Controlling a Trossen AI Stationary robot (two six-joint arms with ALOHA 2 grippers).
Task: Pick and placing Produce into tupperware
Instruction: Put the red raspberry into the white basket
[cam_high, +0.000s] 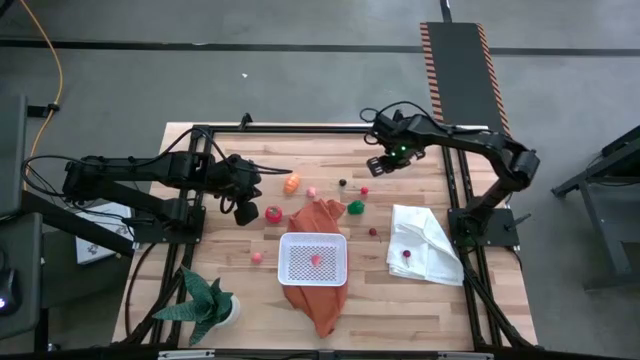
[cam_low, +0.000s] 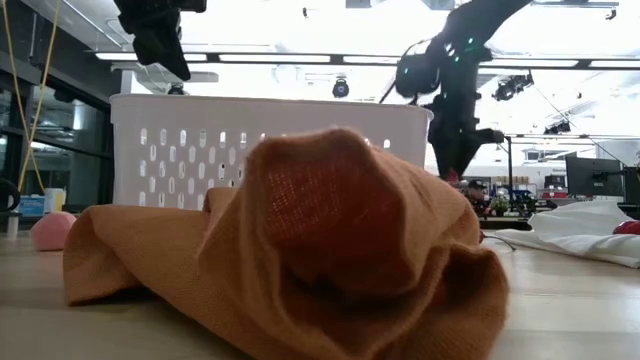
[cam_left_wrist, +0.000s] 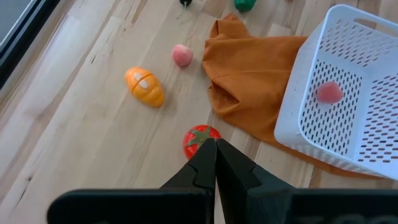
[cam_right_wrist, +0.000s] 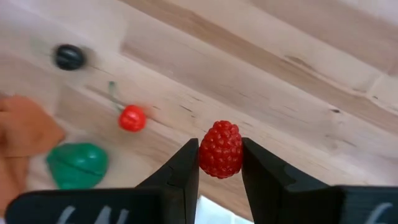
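Right gripper (cam_right_wrist: 219, 163) gripping raspberry (cam_right_wrist: 220, 149); lifting it off the table, release low over tupperware (cam_high: 313, 259). Left gripper (cam_left_wrist: 216, 163) clenched, empty.

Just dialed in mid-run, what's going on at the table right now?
The right hand is shut on a red raspberry, held above the far side of the table. The left hand is shut with nothing in it, hovering near the red tomato. One pink piece lies in the white tupperware, which sits on the orange cloth. The orange piece, green piece and others are out on the wood.
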